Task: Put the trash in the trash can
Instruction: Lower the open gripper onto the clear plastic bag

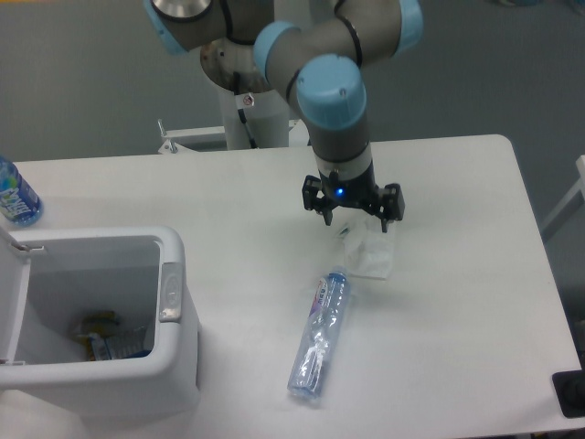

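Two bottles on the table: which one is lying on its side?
The slim clear bottle with the purplish label, lying near the front edge below the hand. The bluer bottle at the far left edge stands upright.

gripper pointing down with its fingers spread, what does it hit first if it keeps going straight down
Most likely the flat, whitish plastic lying right under the open gripper, then the table; exact depth is unclear from this single view.
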`<state>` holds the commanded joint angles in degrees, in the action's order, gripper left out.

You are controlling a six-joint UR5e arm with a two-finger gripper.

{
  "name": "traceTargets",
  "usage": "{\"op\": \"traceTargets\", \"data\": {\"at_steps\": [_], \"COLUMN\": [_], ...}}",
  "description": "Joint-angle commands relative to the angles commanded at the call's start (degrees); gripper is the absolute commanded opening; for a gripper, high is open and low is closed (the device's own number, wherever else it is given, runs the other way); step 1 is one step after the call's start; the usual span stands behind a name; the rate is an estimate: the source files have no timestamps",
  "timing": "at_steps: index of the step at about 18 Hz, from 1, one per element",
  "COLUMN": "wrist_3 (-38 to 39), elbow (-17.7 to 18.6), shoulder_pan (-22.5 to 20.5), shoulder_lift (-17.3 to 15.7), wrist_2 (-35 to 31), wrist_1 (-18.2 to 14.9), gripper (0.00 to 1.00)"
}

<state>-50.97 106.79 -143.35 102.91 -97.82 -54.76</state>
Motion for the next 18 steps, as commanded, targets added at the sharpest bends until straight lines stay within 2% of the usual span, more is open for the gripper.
{"op": "traceTargets", "data": {"at_steps": [6,13,14,18], "wrist_3": [-2.8,-3.2,-3.1,-3.1], "elbow": [-0.1,1.2,1.4,1.1], "shoulder_pan": [0.1,0.1,0.1,0.2], "shoulder_lift": [4.2,5.8,6.1,6.2], "wrist_2": [-0.4,-3.8,-4.7,-5.2], "wrist_1": [1.9,2.1,2.0,2.1], "gripper": [1.0,0.99,0.93,0.33]}}
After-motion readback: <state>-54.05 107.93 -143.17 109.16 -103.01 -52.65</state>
